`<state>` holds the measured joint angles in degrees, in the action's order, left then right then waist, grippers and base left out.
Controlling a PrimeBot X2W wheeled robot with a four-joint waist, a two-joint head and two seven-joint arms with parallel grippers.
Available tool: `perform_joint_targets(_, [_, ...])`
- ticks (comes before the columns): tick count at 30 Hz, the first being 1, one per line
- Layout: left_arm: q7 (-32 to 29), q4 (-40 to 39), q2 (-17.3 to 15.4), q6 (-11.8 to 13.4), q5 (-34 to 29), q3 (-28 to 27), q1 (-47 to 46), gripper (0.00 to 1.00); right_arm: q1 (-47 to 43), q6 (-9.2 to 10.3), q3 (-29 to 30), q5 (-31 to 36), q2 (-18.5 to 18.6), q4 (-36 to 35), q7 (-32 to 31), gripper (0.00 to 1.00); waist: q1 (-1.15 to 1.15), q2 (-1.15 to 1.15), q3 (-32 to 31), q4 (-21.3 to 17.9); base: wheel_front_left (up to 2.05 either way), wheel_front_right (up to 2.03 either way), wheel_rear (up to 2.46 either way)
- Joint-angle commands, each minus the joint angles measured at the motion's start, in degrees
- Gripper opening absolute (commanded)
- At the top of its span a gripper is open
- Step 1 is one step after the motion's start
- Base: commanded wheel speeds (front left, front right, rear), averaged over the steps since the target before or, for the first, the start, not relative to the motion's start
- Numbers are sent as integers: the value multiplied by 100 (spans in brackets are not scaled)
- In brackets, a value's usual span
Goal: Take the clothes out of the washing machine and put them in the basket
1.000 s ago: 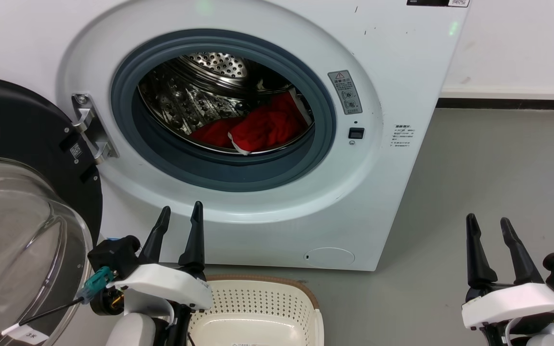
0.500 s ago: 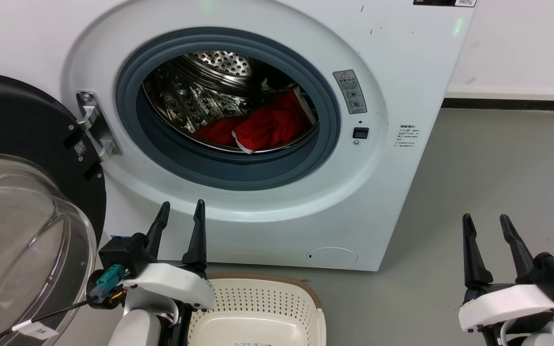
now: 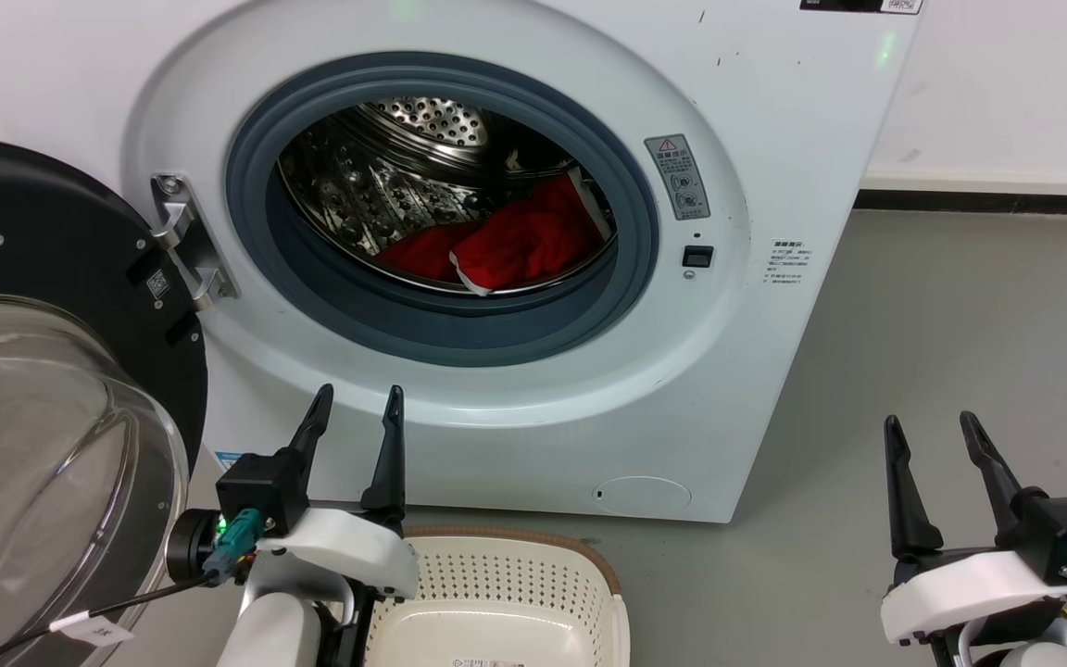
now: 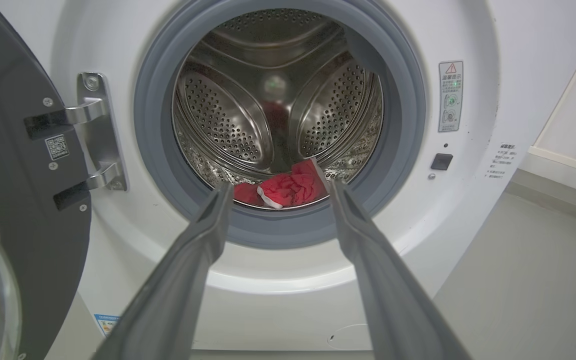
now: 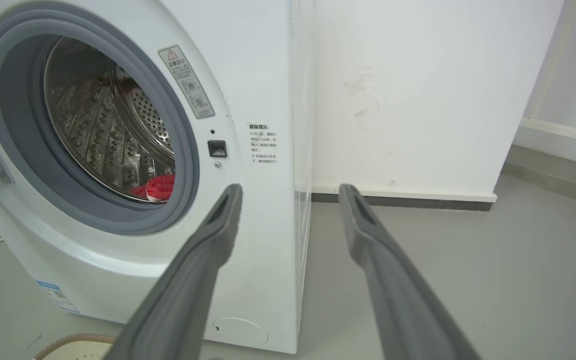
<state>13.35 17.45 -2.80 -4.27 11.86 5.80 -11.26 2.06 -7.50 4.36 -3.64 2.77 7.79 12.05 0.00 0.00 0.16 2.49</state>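
Observation:
The white washing machine [image 3: 774, 139] stands with its door swung open to the left. Red clothes [image 3: 520, 241] with white trim lie at the bottom right of the steel drum [image 3: 376, 185]; the clothes [image 4: 290, 189] also show in the left wrist view between my fingers, and the clothes [image 5: 160, 187] peek out in the right wrist view. The cream basket [image 3: 580, 574] sits on the floor below the machine, its inside bare. My left gripper [image 3: 357, 400] is open, in front of the machine's lower panel beside the basket. My right gripper [image 3: 930, 426] is open over the floor at the right.
The black-rimmed glass door [image 3: 43, 417] juts out at the left, close to my left arm. Grey floor [image 3: 960, 315] spreads to the right of the machine, with a white wall and dark skirting [image 3: 987, 199] behind.
The head view has shifted slightly rightward. My left wrist has rolled, its black camera block now nearer the fingers; both grippers stay open and low.

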Motion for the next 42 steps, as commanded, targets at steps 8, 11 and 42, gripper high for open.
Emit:
perform_joint_targets(8, [127,74,-13,44,-379,48,-118,100,-75,2,17,403,19,-41,72,100,0,0,9,29,0,0,0])
perform_joint_targets(11, [159,99,-13,56,-454,65,-136,100,-72,2,16,515,19,-39,84,100,0,0,17,37,0,0,0])
perform_joint_targets(42, [187,185,-13,112,-504,22,-386,100,143,2,-14,449,17,-48,79,100,0,0,299,6,0,0,0])
